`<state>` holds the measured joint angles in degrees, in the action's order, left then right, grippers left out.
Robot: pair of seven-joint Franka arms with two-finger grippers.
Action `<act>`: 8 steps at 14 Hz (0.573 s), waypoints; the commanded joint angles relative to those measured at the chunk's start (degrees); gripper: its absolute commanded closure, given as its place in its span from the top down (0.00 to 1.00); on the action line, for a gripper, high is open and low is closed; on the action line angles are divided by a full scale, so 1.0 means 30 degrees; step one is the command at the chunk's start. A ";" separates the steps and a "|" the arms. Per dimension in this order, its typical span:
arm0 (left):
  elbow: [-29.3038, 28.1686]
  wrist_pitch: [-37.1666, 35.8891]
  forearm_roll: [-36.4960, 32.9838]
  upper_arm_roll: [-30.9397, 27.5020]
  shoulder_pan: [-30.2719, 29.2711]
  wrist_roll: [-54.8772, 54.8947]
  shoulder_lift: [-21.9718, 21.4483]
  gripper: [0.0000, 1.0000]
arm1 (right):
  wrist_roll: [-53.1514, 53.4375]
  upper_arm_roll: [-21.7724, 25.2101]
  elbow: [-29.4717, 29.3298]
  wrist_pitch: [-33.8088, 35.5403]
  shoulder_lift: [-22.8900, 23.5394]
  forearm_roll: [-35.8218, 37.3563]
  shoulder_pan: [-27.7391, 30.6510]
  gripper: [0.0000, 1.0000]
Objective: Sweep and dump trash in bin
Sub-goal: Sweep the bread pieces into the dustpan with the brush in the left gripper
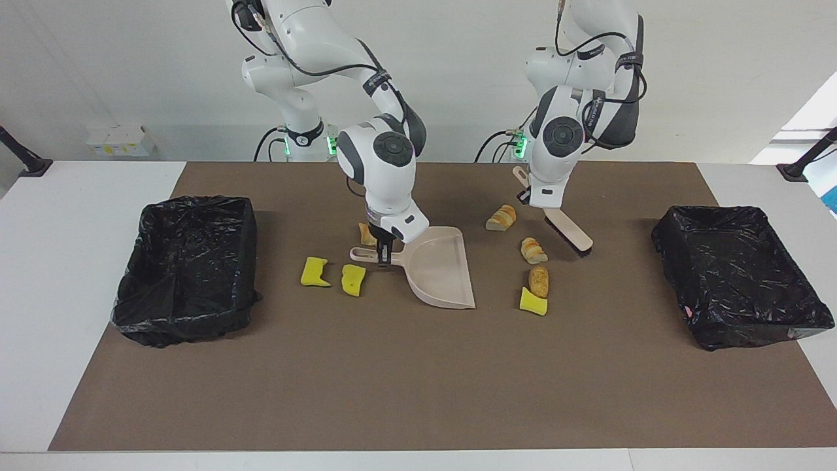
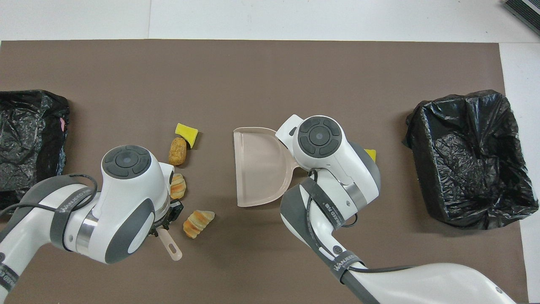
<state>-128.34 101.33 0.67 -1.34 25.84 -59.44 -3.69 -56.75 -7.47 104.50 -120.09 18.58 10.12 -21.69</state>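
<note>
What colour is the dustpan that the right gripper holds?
The dustpan is plain pale beige, seen best in the facing view.

Looks like robotics lab to me: my two white arms bolted at white table (image 1: 78,261), brown mat (image 1: 418,379) as work surface, bare white wall (image 1: 131,65), camera stand clamps at table corners (image 1: 26,160), bins lined with black bags (image 1: 186,268)

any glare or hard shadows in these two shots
Facing view: glossy glints on both black bin liners, bright window spill at the frame's edge by the left arm's end, and a soft shadow under the brush. Overhead view: the liner glints too, and the dustpan casts almost no shadow.
</note>
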 commanded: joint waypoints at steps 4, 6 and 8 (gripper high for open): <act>0.0002 0.3075 0.3727 -0.0314 0.0262 -0.1602 0.0755 0.00 | 0.0929 -0.0060 0.0265 -0.0516 -0.0012 0.0201 -0.0035 0.00; 0.1579 0.3079 0.4110 -0.0315 0.0175 -0.1631 0.1664 0.00 | 0.0958 -0.0089 0.0265 -0.0487 -0.0012 0.0201 -0.0035 0.00; 0.3630 0.2702 0.4142 -0.0315 0.0146 -0.1631 0.2807 0.00 | 0.1075 -0.0089 0.0295 -0.0486 -0.0012 0.0201 -0.0006 0.00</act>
<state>-124.68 111.18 12.38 -1.71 25.85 -63.32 0.37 -56.24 -7.47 104.62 -120.09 18.58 10.12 -21.69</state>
